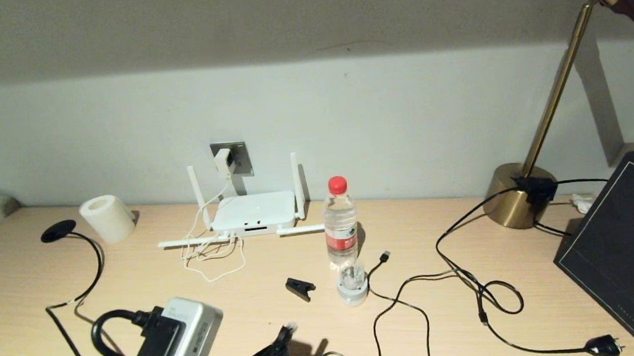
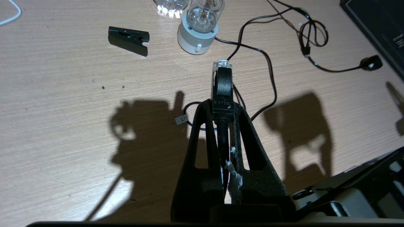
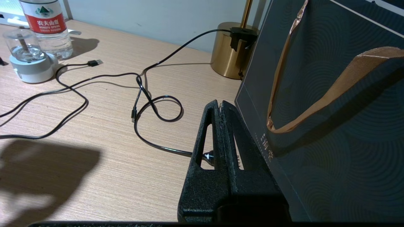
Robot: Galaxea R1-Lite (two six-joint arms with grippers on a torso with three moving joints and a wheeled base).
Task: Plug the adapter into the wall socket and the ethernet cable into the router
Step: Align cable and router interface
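L gripper (image 2: 222, 108) fingers clamped on ethernet cable (image 2: 223, 82), clear tip fwd; router (image 1: 252, 213) ahead at desk rear, ports facing robot. R gripper (image 3: 221, 107) fingers closed, empty, parked.

White router (image 1: 252, 211) showing against the pale wall, grey wall socket (image 1: 242, 157) wearing a white adapter (image 1: 223, 161), black ethernet cable (image 2: 223, 82) gleaming clear-tipped, light wood-grain bench (image 1: 258, 298) glowing, red-capped bottle (image 1: 340, 222), brass lamp base (image 1: 516, 195) shining, dark swirl-patterned bag (image 3: 341, 104).

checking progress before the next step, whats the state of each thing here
adapter: plugged into the wall socket
ethernet cable: held, not yet in the router
left gripper: shut on the ethernet cable connector, above the desk
right gripper: shut, empty, beside the dark gift bag
water bottle: upright, red cap on
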